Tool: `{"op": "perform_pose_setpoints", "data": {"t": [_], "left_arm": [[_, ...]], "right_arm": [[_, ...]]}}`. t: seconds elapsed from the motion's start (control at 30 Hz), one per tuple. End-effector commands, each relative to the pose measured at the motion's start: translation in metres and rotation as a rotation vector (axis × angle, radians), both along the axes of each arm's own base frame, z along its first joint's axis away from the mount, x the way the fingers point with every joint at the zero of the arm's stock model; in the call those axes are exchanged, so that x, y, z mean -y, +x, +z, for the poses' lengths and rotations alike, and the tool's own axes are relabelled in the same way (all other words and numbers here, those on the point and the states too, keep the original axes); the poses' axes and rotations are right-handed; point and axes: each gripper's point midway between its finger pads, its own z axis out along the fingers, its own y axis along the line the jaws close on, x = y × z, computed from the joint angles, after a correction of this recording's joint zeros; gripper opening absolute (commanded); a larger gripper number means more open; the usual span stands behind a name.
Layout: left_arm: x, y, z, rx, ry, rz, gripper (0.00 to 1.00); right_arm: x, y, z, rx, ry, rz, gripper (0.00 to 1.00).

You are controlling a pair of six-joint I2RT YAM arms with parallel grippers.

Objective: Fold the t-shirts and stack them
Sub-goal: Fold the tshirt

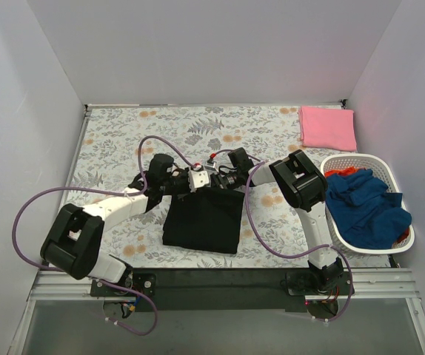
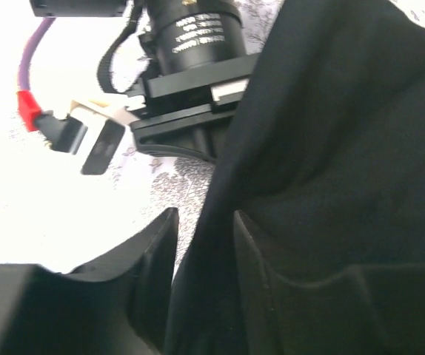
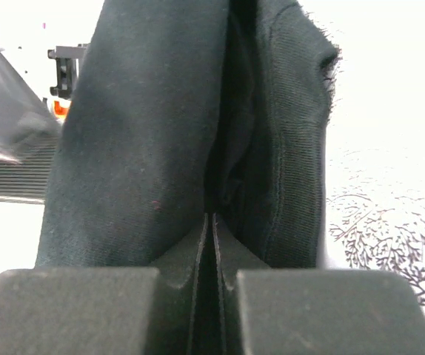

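A black t-shirt (image 1: 201, 218) hangs in the middle of the table, its top edge lifted and its lower part lying on the floral cloth. My left gripper (image 1: 172, 185) is near the middle of the shirt's top edge. In the left wrist view the fabric (image 2: 331, 148) runs down between the two fingers of that gripper (image 2: 205, 216). My right gripper (image 1: 226, 181) holds the shirt near the middle of its top edge. In the right wrist view its jaws (image 3: 214, 216) are pressed together on a bunched fold of the black fabric (image 3: 153, 133). The two grippers are close together.
A folded pink t-shirt (image 1: 326, 127) lies at the back right corner. A white basket (image 1: 360, 157) at the right edge holds a blue shirt (image 1: 364, 203) and something orange (image 1: 401, 235). The right arm's wrist (image 2: 190, 44) shows close in the left wrist view.
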Motion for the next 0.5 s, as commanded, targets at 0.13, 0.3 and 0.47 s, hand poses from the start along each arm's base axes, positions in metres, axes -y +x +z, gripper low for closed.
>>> {"op": "perform_pose_setpoints", "data": {"t": [0.13,0.3,0.47], "left_arm": [[-0.009,0.000,0.063,0.102,-0.072,0.066,0.40],[-0.016,-0.022,0.085,0.035,-0.110,0.091,0.41],[-0.025,-0.033,0.085,-0.033,-0.114,0.148,0.41]], "right_arm": [[-0.004,0.009,-0.007,0.055,-0.089,-0.048,0.13],[-0.008,0.020,0.007,0.125,-0.090,-0.056,0.14],[-0.010,0.034,0.019,0.182,-0.119,-0.068,0.15]]}}
